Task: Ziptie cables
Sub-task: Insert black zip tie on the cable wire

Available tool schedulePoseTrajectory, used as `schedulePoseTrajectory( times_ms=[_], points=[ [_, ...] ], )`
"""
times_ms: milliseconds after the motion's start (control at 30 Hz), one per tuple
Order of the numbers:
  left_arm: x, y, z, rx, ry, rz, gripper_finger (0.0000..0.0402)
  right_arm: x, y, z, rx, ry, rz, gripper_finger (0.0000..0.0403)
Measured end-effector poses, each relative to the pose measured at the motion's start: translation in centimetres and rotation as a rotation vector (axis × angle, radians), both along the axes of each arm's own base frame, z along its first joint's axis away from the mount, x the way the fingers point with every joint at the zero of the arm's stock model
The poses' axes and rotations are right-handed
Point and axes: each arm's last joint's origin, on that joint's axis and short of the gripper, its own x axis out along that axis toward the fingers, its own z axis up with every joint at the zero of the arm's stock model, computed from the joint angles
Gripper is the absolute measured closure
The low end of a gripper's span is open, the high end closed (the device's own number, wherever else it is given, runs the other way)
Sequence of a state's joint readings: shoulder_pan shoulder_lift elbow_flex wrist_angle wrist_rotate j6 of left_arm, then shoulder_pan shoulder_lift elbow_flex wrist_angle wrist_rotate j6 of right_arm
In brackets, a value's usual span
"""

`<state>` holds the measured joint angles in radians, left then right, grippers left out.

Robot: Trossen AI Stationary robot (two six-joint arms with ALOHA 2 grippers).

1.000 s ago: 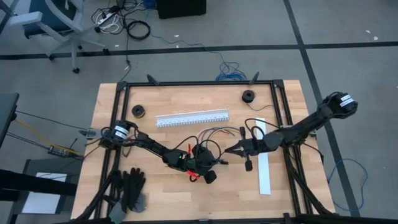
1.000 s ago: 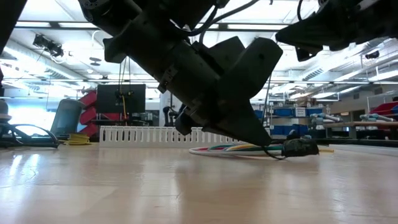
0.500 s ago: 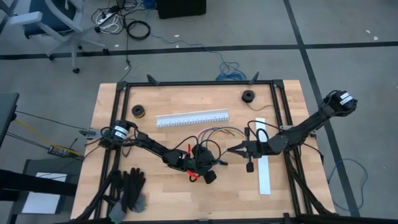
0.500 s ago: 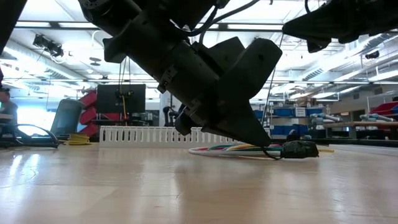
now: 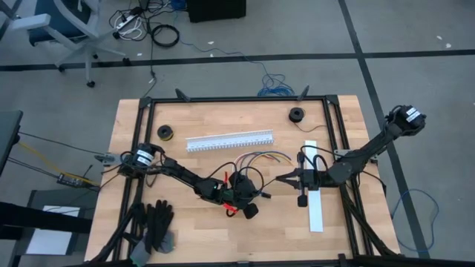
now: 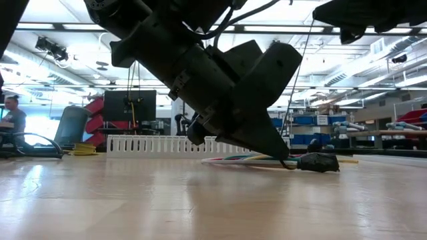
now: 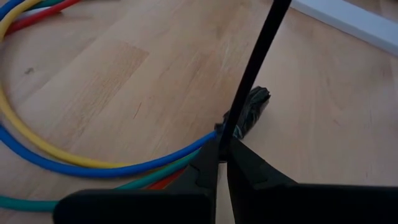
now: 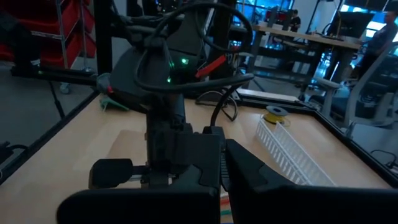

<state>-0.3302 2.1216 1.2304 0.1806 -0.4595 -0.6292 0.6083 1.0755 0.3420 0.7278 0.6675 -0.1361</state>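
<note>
Pinching a thin black strap, the left gripper (image 7: 222, 163) low over the middle of the wooden table (image 5: 200, 222), fingers (image 7: 205, 168) pressed together just above the boards. Looped on the table right beside those fingertips, the cables (image 7: 74, 168) — blue, yellow, green and red strands running side by side (white one not made out here), ending at a small dark plug (image 7: 250, 112) just past the gripper's tip. From above, same cables (image 5: 260, 157) fanning out between the two arms, near a long white slotted channel (image 5: 228, 141) farther back. Clenched on the other end of the black strap, the right gripper (image 5: 280, 179) hanging off the table's surface to the right of the bundle, pointed toward the left arm. Lying flat under the right arm, a white strip (image 5: 315, 200). Elsewhere: a yellow spool (image 5: 165, 132) and a black spool (image 5: 297, 114) toward the far edge, black gloves (image 5: 157, 222) at the near left corner. At table height, cables (image 6: 247, 159) and plug (image 6: 319, 162) flat on the wood — a seated person (image 6: 12, 119) far off in the room.
</note>
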Motion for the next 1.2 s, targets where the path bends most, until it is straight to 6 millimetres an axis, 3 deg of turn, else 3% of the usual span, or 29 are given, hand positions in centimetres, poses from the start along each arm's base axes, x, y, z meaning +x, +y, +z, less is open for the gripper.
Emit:
schedulePoseTrajectory(
  times_ms=[667, 800, 1200],
  points=[
    [0.3, -0.3, 0.4, 0.031, -0.062, -0.044, 0.0395, -0.6, 0.4, 0.3, 0.025, -0.005, -0.011, 0.0403],
    [0.8, -0.6, 1.1, 0.055, -0.139, -0.082, 0.0371, -0.6, 0.3, 0.0, 0.047, 0.022, -0.001, 0.0403],
    [0.8, -0.6, 1.2, 0.044, -0.145, -0.081, 0.0288, -0.6, 0.2, -1.0, 0.052, 0.105, -0.021, 0.0391]
  ],
)
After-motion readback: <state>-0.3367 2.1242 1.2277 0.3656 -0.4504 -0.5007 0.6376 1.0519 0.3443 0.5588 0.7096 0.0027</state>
